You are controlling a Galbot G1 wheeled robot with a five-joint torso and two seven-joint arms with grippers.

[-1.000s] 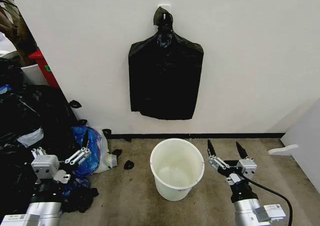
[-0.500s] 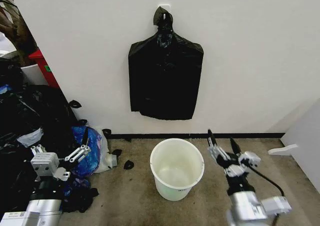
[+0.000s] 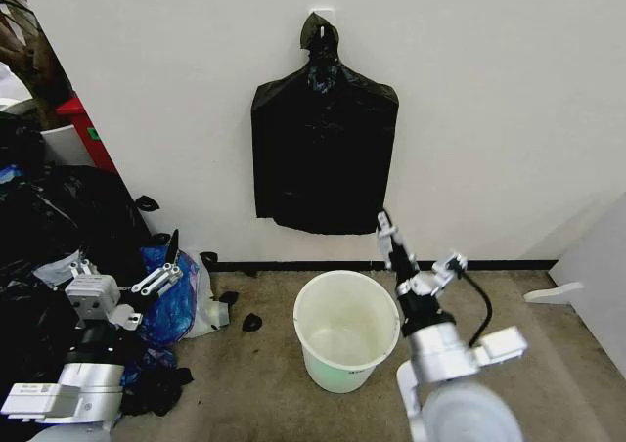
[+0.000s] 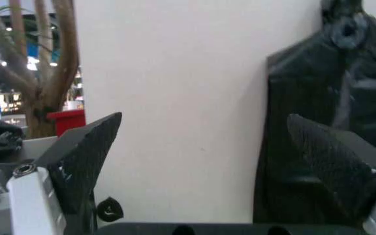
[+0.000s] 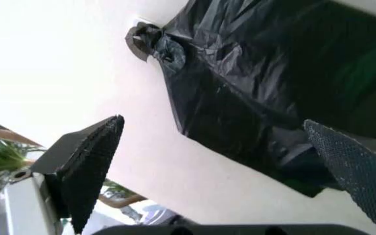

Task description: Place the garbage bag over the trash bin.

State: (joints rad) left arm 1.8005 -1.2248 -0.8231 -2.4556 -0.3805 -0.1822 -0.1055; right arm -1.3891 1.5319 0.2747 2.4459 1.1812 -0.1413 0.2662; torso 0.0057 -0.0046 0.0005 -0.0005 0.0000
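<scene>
My jaws on the right gripper (image 3: 416, 254) are spread apart and grasp nothing; that gripper is raised in the lower middle-right of the head view, just above and to the right of the trash bin (image 3: 346, 331), with its upper finger reaching up toward the lower right corner of the garbage bag (image 3: 324, 153). In the right wrist view the two dark, textured fingers (image 5: 86, 166) stand wide at either side of the frame, and the bag's wrinkled black film lies between them, off at a distance and not touched.

My left gripper (image 3: 127, 286) sits in the lower left of the head view, its jaws also released and empty, over the blue bag (image 3: 174, 300) and next to the heap of black bags (image 3: 59, 237). In the left wrist view its fingers (image 4: 86, 156) are apart, with the wall and the hanging bag beyond them.

The garbage bag hangs flat on the white wall (image 3: 489, 110) in the upper middle of the head view, gathered into a knot at its top under a small white hook (image 3: 320, 14). The trash bin, a round white bucket, stands upright on the floor (image 3: 254, 383) below the bag, near the wall's dark baseboard, and is empty inside. A red box (image 3: 86, 129) shows at the left edge.
</scene>
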